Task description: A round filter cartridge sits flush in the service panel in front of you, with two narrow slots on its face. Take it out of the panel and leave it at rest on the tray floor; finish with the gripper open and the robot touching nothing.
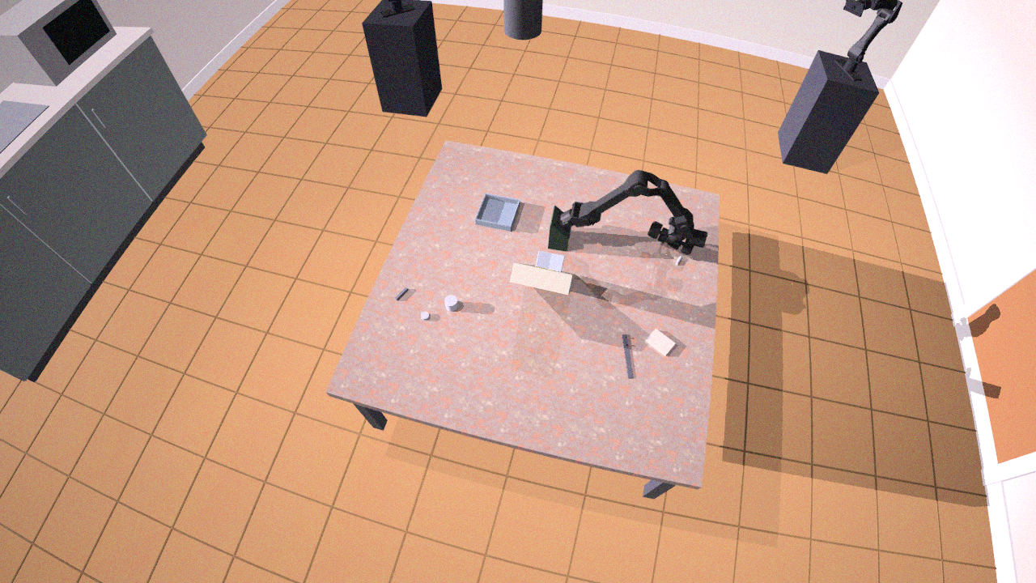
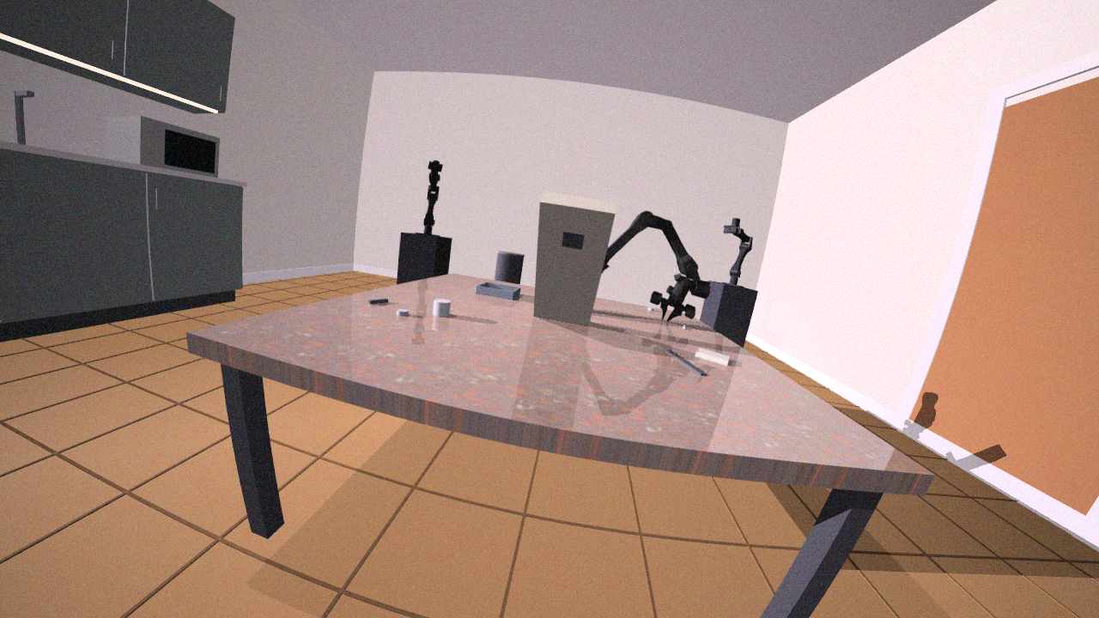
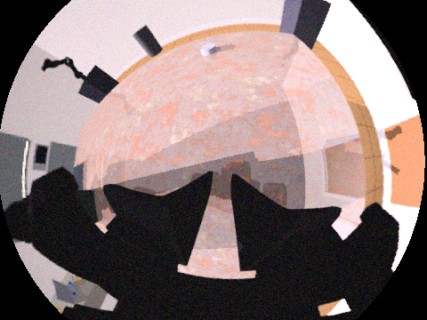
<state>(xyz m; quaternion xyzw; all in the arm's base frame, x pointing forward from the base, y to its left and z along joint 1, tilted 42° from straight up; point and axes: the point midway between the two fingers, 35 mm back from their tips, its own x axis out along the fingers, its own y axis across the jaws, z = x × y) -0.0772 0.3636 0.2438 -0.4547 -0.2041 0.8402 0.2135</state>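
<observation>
The service panel (image 1: pixel 541 278) (image 2: pixel 570 272) stands upright on the table, its back toward the exterior camera. Its face is turned away in the top and exterior views, so the round filter cartridge and its slots cannot be made out. A small part near the panel shows blurred at the wrist view's lower left. The blue-grey tray (image 1: pixel 497 226) (image 2: pixel 498 293) lies beyond the panel; no cartridge can be seen in it. My gripper (image 2: pixel 667 316) (image 3: pixel 222 177) points down low over the table, right of the panel and away from it. Its fingers are narrowly open with nothing between them.
A dark green block (image 1: pixel 558 230) carries my arm's base. A small white piece (image 1: pixel 678 260) lies close to the gripper. A white block (image 1: pixel 660 341) (image 2: pixel 712 356) and a dark bar (image 1: pixel 628 355) lie nearer the front right. A white cylinder (image 1: pixel 451 303) (image 2: pixel 440 308) stands left.
</observation>
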